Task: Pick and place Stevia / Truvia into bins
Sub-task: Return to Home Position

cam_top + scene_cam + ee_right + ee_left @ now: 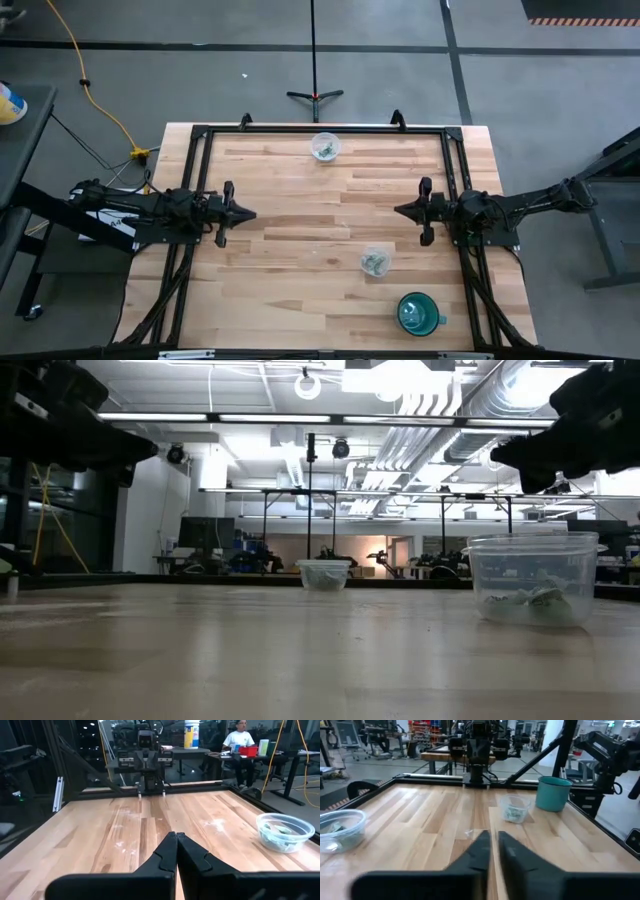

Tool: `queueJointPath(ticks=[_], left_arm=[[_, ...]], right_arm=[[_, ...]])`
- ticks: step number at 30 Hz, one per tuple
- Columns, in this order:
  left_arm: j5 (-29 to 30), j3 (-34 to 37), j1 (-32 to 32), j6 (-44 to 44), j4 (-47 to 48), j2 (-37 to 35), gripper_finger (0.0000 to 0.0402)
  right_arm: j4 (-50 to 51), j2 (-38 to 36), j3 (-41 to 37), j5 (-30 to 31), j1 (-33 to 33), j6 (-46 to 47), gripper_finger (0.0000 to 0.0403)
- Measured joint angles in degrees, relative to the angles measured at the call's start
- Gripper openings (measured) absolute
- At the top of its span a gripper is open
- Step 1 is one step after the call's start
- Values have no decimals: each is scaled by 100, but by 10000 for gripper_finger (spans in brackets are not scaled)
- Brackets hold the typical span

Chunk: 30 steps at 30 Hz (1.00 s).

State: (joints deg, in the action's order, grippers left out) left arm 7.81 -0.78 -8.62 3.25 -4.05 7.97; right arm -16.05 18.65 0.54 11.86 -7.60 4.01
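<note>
Both arms hover above the middle of the table, facing each other, and touch nothing. My left gripper (pixel 252 214) (pixel 493 837) is shut, and so is my right gripper (pixel 397 210) (pixel 176 836). One clear cup (pixel 325 146) (pixel 285 832) stands on its base near the far edge. A second clear cup (pixel 375 262) (pixel 532 580) (pixel 514 809) stands nearer the front, closer to the right arm. Pale green-and-white packets (pixel 530 605) (pixel 280 831) lie crumpled inside both cups. I see no packets lying loose on the wood.
A teal mug (pixel 418 313) (pixel 554 793) stands near the table's front right. A black frame (pixel 320 127) runs along the far, left and right edges. A tiny pale scrap (pixel 468 834) lies mid-table. A person (pixel 240 740) sits at a desk beyond the table.
</note>
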Motion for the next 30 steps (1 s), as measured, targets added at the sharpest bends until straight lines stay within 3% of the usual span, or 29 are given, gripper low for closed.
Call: queueJointPath(ticks=[6,12,20,30], left_arm=[[3,2,-2,2,0,2,171],[5,2,-2,2,0,2,227],[11,2,-2,2,0,2,254],[13,4,-2,4,0,4,253]], right_arm=[[78,0,0,0,0,2,0],[80,0,-2,-2,0,2,0],[80,0,-2,-2,0,2,0],[80,0,-4,-4,0,2,0]])
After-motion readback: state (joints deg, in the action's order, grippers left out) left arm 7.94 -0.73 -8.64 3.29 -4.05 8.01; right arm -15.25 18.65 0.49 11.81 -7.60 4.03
